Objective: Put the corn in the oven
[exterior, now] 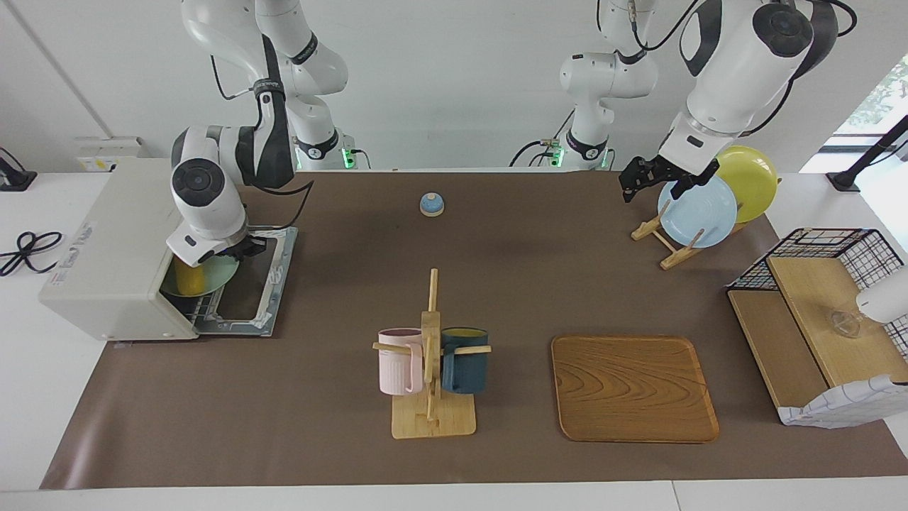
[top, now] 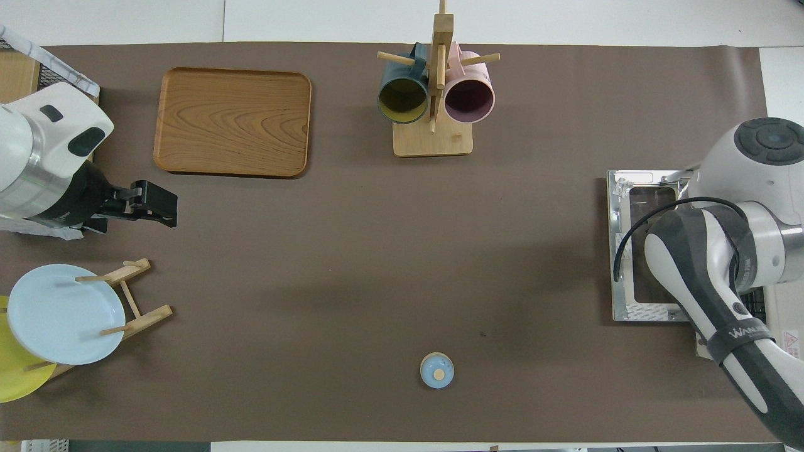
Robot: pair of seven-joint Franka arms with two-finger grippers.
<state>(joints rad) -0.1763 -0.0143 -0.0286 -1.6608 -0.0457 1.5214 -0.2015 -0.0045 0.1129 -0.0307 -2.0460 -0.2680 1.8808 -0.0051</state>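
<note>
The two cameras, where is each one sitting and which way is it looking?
Facing view: high across the table, looking at both robots; whole arms show, the right gripper at the open oven, holding the plate with the corn.
Overhead view: above the robots' end, looking steeply down; the left gripper waits over the mat, and the right arm covers the oven.
Both share the mug rack and wooden tray, half a turn apart.

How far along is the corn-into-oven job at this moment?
Mostly done: the corn, lying on a green plate, is already inside the open oven. In hand: the right gripper, jaws shut, is at the plate's rim. Left: release and withdraw. The left gripper waits open.
</note>
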